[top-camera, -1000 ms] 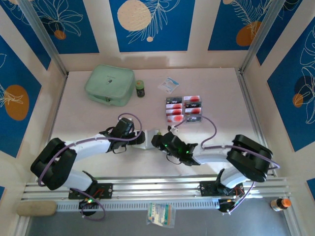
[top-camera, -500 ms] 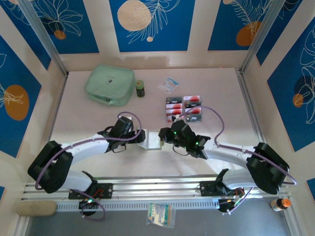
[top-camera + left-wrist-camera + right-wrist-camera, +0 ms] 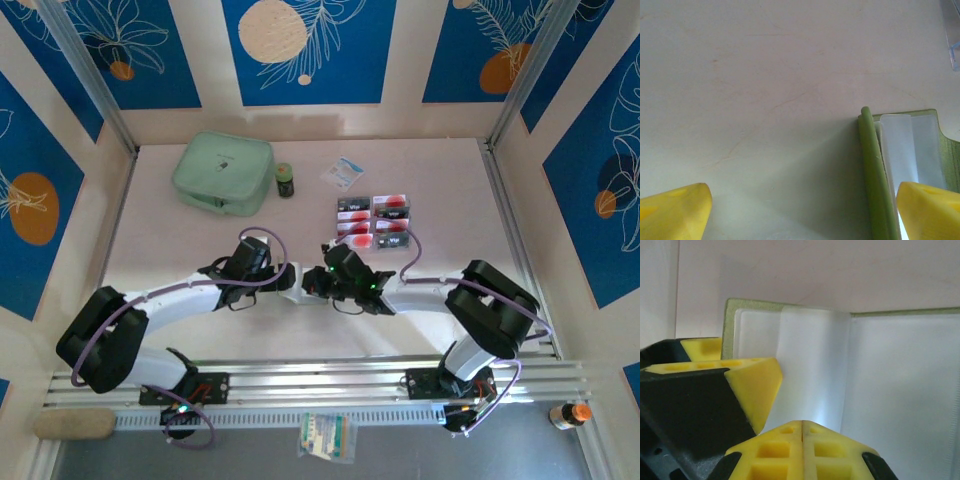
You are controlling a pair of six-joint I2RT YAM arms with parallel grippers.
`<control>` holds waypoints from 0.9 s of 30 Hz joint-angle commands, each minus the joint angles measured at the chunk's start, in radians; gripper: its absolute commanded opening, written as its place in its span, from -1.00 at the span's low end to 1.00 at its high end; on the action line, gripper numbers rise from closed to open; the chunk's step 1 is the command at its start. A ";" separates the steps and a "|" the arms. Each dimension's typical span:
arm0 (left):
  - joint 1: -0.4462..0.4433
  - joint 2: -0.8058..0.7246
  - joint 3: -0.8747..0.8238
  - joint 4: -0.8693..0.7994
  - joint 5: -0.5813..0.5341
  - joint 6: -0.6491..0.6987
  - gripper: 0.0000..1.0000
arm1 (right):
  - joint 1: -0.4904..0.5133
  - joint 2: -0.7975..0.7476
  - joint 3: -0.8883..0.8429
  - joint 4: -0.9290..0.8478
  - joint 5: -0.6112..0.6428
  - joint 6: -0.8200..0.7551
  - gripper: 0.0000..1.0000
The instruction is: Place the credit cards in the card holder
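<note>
Left hand stood wide. In its wrist view one yellow finger was over bare desk. The other finger was over the open card holder, above its clear sleeves. I could not tell whether that finger touched them.

Right hand was closed, its fingertips pressed together with only a seam between them. They sat low at the near edge of the holder's sleeves. I could not tell whether a sleeve leaf was pinched between them. One finger of the left hand showed just beside, over the holder's green-edged left leaf.

Overhead, I saw the card holder lying open near the middle of the desk, between the two hands. The credit cards lay in a tight block behind the right arm, apart from the holder. At the far side I noted a mint pouch, a small dark jar just beside it, and a white-and-blue sachet.
</note>
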 commanded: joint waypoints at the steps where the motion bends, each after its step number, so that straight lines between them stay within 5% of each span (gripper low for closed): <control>1: 0.008 -0.015 0.005 0.006 -0.012 0.011 0.89 | 0.017 0.025 0.035 0.083 -0.024 0.008 -1.00; 11: 0.015 -0.027 -0.004 0.023 0.001 -0.018 0.91 | 0.027 0.131 0.025 0.131 0.001 0.063 -1.00; 27: 0.072 -0.065 -0.067 0.038 0.036 -0.031 0.96 | -0.008 0.070 -0.049 0.043 0.100 0.083 -1.00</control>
